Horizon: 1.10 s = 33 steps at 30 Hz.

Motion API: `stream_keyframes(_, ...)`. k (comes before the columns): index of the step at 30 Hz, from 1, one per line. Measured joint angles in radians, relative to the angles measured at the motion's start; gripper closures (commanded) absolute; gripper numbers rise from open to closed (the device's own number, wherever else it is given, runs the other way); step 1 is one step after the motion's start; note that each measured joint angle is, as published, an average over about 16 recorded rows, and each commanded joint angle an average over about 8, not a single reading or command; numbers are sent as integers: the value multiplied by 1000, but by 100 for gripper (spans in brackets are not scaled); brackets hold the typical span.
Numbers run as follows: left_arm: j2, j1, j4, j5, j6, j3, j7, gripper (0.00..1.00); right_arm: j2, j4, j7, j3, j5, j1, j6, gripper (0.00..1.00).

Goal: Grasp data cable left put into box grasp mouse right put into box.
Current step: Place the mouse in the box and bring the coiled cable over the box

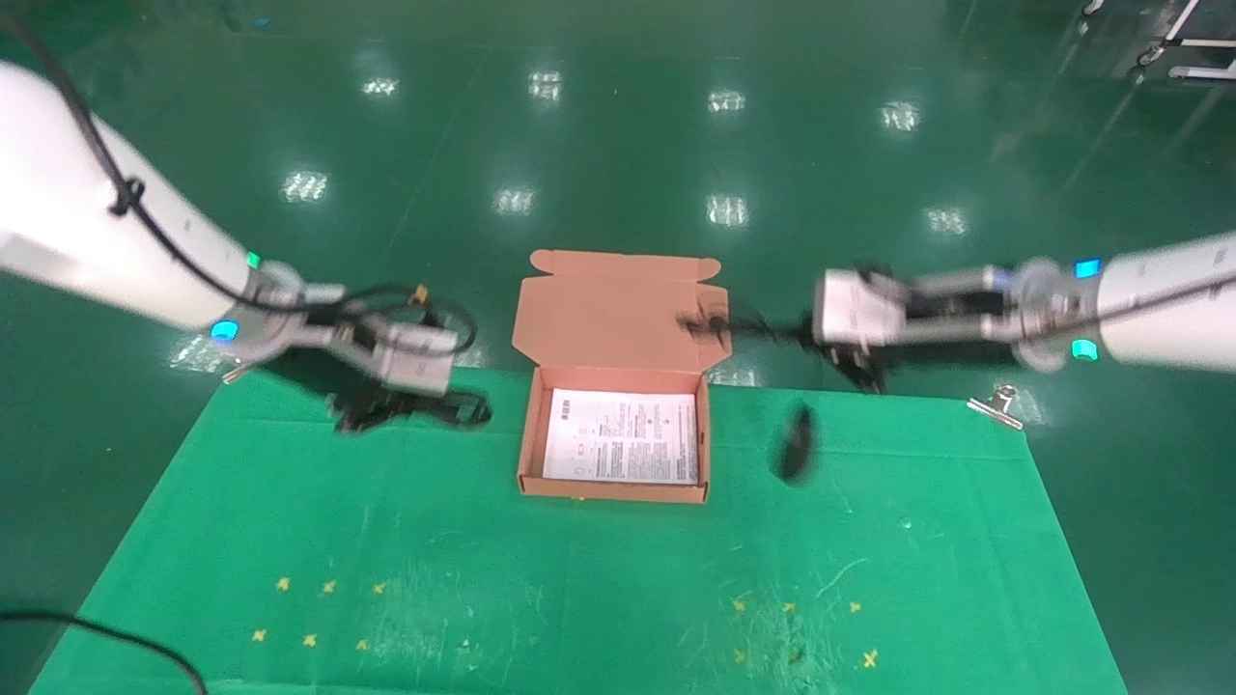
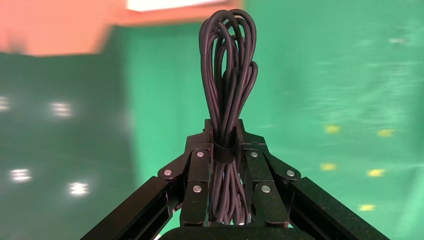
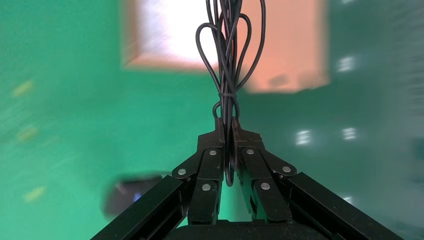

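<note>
My left gripper (image 1: 425, 396) is shut on the data cable (image 1: 463, 410), a thick black coiled bundle, high above the green cloth left of the box (image 1: 618, 487). In the left wrist view the fingers (image 2: 224, 125) clamp the data cable (image 2: 227, 75) at its band. My right gripper (image 1: 806, 336) is shut on the mouse's thin cord (image 1: 719, 326) beside the box's open lid (image 1: 618, 309). The black mouse (image 1: 797, 442) hangs below it, right of the box. In the right wrist view the gripper (image 3: 227, 122) pinches the cord loops (image 3: 227, 75), and the mouse (image 3: 132, 195) is blurred.
The box holds a printed white sheet (image 1: 623, 434) in its bottom. A metal clip (image 1: 999, 405) holds the green cloth (image 1: 579, 598) at its far right corner. Yellow cross marks (image 1: 328, 586) lie on the near cloth. Green floor surrounds the table.
</note>
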Motion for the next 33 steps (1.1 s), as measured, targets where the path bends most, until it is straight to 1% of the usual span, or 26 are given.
stream_keyframes(4, -19, -43, -126, 42, -25, 6, -75, 100, -30, -26, -17, 36, 42, 69, 15, 100)
stream_keyframes(9, -35, -73, -262, 91, -67, 8, -175, 100, -92, -76, -49, 67, 80, 141, 40, 100)
stream_keyframes(16, -54, -95, -380, 131, -114, 0, -273, 100, -181, -165, -108, 91, 111, 211, 77, 100)
stream_keyframes(24, -73, -120, -436, 138, -138, -19, -312, 100, -258, -265, -183, 110, 139, 263, 109, 100)
stream_keyframes(33, -80, -147, -458, 145, -144, -28, -319, 100, -308, -342, -242, 125, 160, 306, 122, 100)
